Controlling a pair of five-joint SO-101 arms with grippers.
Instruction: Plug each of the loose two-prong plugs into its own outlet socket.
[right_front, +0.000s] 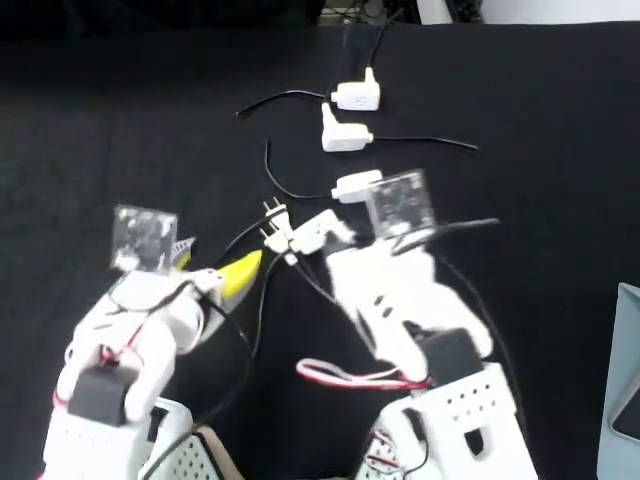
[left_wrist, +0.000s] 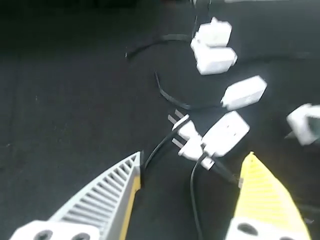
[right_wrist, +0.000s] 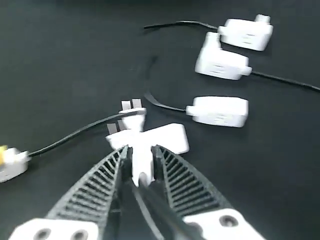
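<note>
Between dark ribbed right fingers (right_wrist: 100, 185), clamped shut: white two-prong plug on black cord (right_wrist: 132, 140). White rectangular outlet socket (right_wrist: 170, 137) just beside fingertips. Grey-and-yellow left fingers (left_wrist: 265, 195) spread wide, empty. Advice: square prongs to slots, push straight, brace socket.

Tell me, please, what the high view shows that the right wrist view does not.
The high view adds the white bodies of the left arm and right arm, red-and-white wiring at the right arm's base, and a pale blue object at its right edge. The right wrist view adds the right gripper close up, its ribbed fingers clamped on a white plug. Both share the three far outlet sockets, black cords and the black table.
</note>
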